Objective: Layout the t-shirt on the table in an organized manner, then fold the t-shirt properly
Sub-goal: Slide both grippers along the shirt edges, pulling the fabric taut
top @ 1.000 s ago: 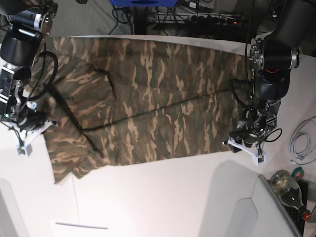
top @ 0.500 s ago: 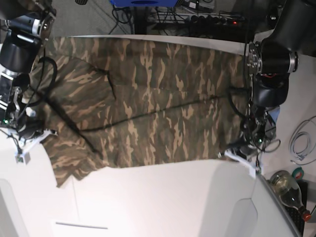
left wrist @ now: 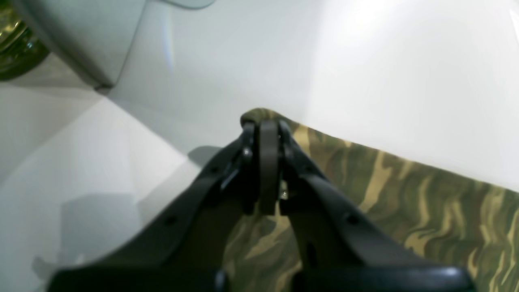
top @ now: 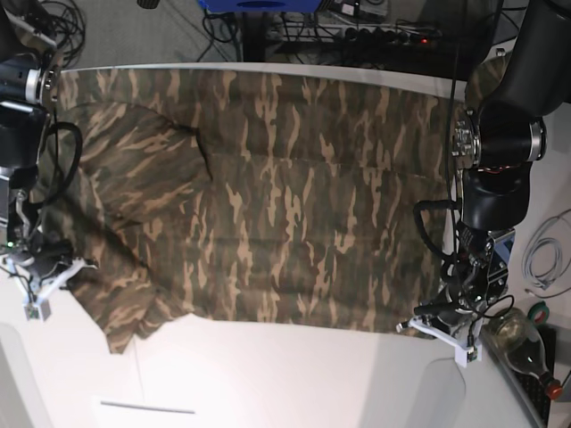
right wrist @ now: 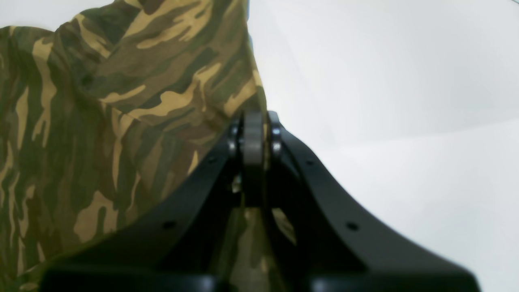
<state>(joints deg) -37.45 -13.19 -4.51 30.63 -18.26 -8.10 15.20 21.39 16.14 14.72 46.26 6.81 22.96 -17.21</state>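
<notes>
Beyond the tabletop's far edge, on grey floor: a tangle of black cables (top: 294, 31), a black power strip with a small red light (top: 393, 37), and a blue boxy object (top: 259, 4) cut off by the top of the frame. Off the right edge: a coil of pale grey cable (top: 544, 254). By the near right corner: a clear glass bottle with a red cap (top: 526, 352), lying tilted, beside a small green-and-red round item (top: 540, 312).

Left fingers (left wrist: 268, 134) clamped the t-shirt (top: 268, 196); both arms dragged it nearer, flatter
</notes>
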